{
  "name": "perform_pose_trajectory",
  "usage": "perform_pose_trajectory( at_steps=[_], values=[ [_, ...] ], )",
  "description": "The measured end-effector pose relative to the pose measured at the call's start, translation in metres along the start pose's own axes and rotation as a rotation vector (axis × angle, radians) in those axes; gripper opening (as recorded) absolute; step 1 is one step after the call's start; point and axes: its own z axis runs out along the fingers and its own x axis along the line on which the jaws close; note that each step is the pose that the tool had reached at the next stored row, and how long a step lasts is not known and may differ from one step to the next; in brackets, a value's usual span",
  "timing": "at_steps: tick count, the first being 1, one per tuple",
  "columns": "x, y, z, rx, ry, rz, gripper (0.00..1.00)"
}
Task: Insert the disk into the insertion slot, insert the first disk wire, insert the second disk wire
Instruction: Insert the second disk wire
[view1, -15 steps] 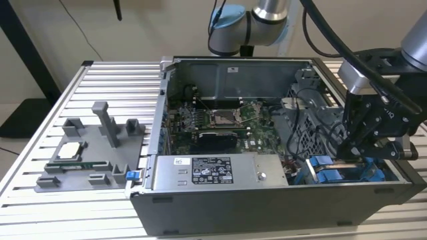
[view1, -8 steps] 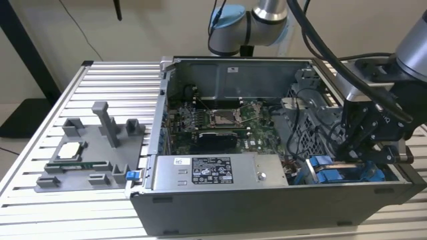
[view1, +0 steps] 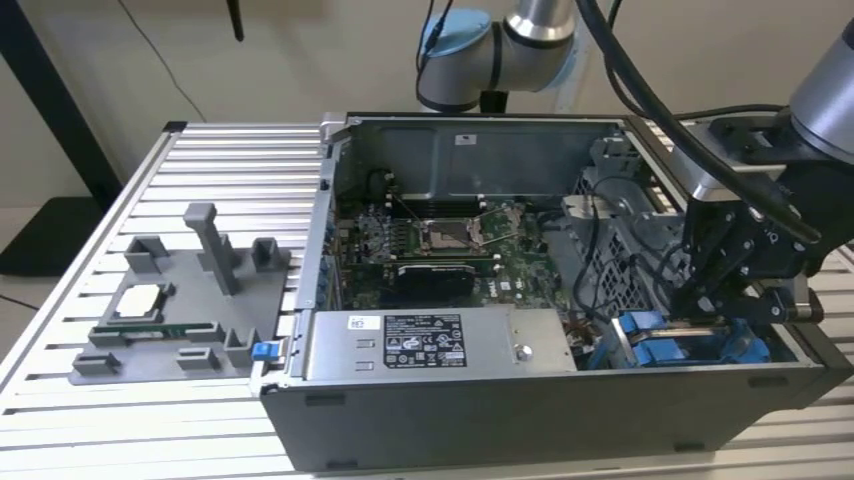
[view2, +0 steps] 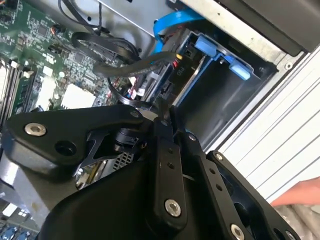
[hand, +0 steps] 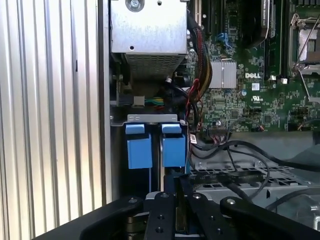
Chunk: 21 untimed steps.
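Gripper (view1: 707, 300) hanging over the insertion slot (view1: 687, 345) at the case's (view1: 534, 420) near right corner — finger state untellable — blue carrier tabs (hand: 150, 147) showing there; disk likely rigid, fairly heavy, best gripped by its frame edges.

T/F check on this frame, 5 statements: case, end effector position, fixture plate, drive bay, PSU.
1. The computer case lies with its side panel off, motherboard exposed. True.
2. The end effector hovers over the grey fixture plate at the exterior view's left. False: it is down inside the case at the exterior view's right, by the blue drive bay fittings.
3. A chip and a memory stick rest on the grey fixture plate. True.
4. The bay fittings are red. False: in the first wrist view two blue tabs sit side by side.
5. The power supply carries a white label. True.
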Motion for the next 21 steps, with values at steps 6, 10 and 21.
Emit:
perform_pose_trajectory(
  at_steps=[6, 10, 21],
  values=[
    [-0.0052, -0.0015, 0.0014, 0.0424, -0.0018, -0.004, 0.00],
    [-0.0051, -0.0015, 0.0028, 0.0474, 0.0016, -0.004, 0.00],
    [-0.0043, -0.0066, 0.0050, 0.0531, 0.0019, -0.001, 0.00]
  ],
)
